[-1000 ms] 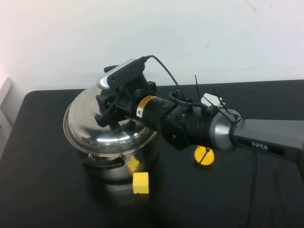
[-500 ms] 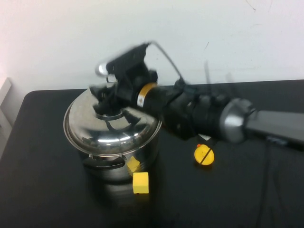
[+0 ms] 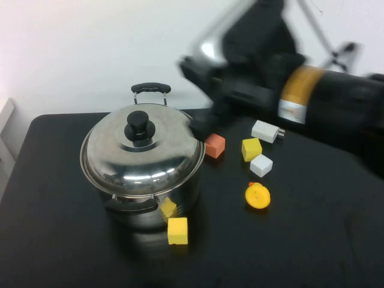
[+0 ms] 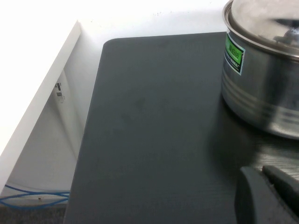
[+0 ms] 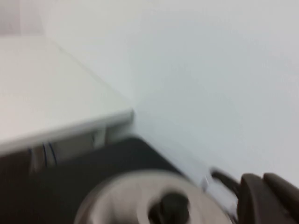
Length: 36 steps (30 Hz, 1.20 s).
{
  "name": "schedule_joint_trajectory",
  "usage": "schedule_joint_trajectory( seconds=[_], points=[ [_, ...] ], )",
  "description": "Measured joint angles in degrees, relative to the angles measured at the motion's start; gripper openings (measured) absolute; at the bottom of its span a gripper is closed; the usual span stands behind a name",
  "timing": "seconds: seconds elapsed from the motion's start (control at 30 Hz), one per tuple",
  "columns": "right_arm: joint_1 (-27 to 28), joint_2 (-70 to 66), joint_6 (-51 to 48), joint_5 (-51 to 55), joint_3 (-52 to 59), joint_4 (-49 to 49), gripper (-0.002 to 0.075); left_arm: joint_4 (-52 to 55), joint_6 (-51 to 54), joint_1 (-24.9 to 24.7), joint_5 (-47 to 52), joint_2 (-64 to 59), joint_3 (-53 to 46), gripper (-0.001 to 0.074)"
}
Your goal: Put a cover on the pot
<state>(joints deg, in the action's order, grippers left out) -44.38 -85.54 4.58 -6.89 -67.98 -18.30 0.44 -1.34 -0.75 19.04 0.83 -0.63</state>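
Note:
The pot [image 3: 183, 191] is a large shiny steel stockpot with black side handles, at the left middle of the black table [image 3: 54, 240]. The domed steel lid [image 3: 165, 157] with its black knob [image 3: 138, 126] sits level on the pot's rim. My right gripper [image 3: 201, 123] is blurred, raised to the right of the lid and clear of it. In the right wrist view its fingers [image 5: 254, 198] lie together and empty, with the lid [image 5: 126, 200] below. My left gripper [image 4: 264, 193] is shut and empty, held well above the table in front of the pot [image 4: 257, 88]. It is out of the high view.
A yellow cube [image 3: 177, 231] lies in front of the pot. An orange cube [image 3: 215, 145], a yellow cube [image 3: 251, 149], a white cube [image 3: 261, 165], a white plug [image 3: 266, 130] and a yellow round toy [image 3: 258, 195] lie to its right. A white shelf [image 4: 42, 93] borders the table's left edge.
My right gripper was at the lid's knob over the pot. It has let go and swung up and to the right. The lid now rests level on the pot.

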Motion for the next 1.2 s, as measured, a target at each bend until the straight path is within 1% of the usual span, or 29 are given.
schedule_joint_trajectory(
  seconds=[0.17,0.3,0.47,0.77,0.9,1.0,1.03,1.1,1.2],
  points=[
    [0.0,10.46,-0.17,9.55,6.59,-1.11,0.0003,0.0,0.0,0.0,0.0,0.0,0.0,-0.0002],
    [0.0,17.87,-3.92,15.7,12.33,-1.79,0.0001,0.0,0.0,0.0,0.0,0.0,0.0,-0.0002],
    [0.0,27.47,-5.01,16.94,20.99,-1.88,0.0001,0.0,0.0,0.0,0.0,0.0,0.0,-0.0002],
    [0.0,50.13,-5.01,17.2,39.25,-2.02,0.0,0.0,0.0,0.0,0.0,0.0,0.0,-0.0002],
    [0.87,57.86,-5.01,17.7,46.81,-0.12,0.0,0.0,0.0,0.0,0.0,0.0,0.0,-0.0002],
    [5.02,63.95,-5.01,18.3,51.86,1.45,0.0,0.0,0.0,0.0,0.0,0.0,0.0,-0.0002],
    [7.46,65.83,-5.01,18.38,53.37,1.84,0.0,0.0,0.0,0.0,0.0,0.0,0.0,-0.0002],
    [12.93,69.02,-5.01,18.62,55.61,2.13,0.0,0.0,0.0,0.0,0.0,0.0,0.0,-0.0002],
    [23.83,73.39,-5.01,18.83,58.06,2.46,0.0,0.0,-0.11,0.0,0.0,0.0,0.0,-0.0002]
  ],
)
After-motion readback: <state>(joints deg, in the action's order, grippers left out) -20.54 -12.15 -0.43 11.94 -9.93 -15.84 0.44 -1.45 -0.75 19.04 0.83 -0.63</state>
